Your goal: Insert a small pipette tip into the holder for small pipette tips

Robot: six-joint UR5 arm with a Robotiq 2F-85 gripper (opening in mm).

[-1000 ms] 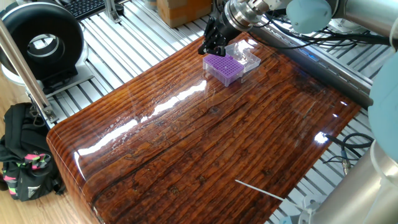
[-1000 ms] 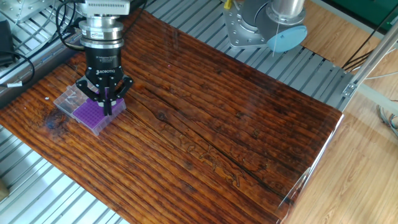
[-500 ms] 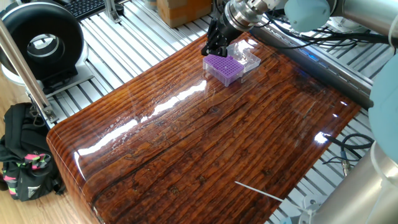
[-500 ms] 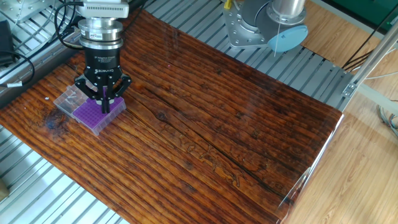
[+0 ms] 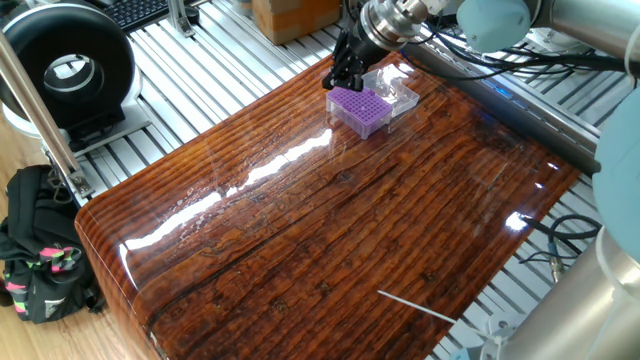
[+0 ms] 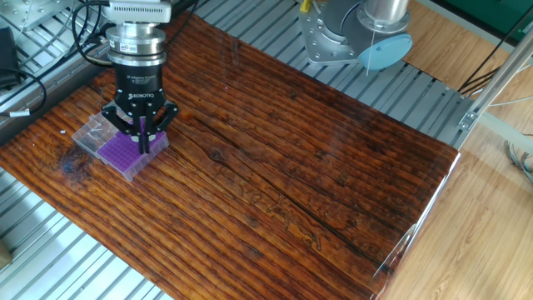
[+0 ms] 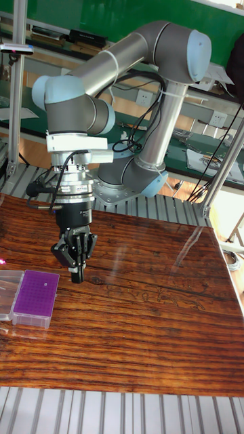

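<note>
The holder for small pipette tips point(image 5: 360, 110) point(image 6: 127, 152) point(image 7: 35, 296) is a purple rack with a grid of tiny holes, set in a clear plastic box on the far part of the wooden table. My gripper point(image 5: 338, 78) point(image 6: 144, 147) point(image 7: 76, 273) points down at a slant just above the rack's edge, on the side away from the open clear lid. Its fingers are pressed together. The small pipette tip between them is too thin to make out clearly.
The clear lid point(image 6: 92, 132) point(image 5: 395, 88) lies open beside the rack. The loose end of a white cable tie sticks out from my arm over the table. A black round device point(image 5: 65, 65), a backpack point(image 5: 40, 250) and cables point(image 5: 560, 255) surround the wooden table point(image 5: 330, 230).
The gripper has shifted only a few pixels over the rack, slightly up and then back down. The rack and lid have not moved.
</note>
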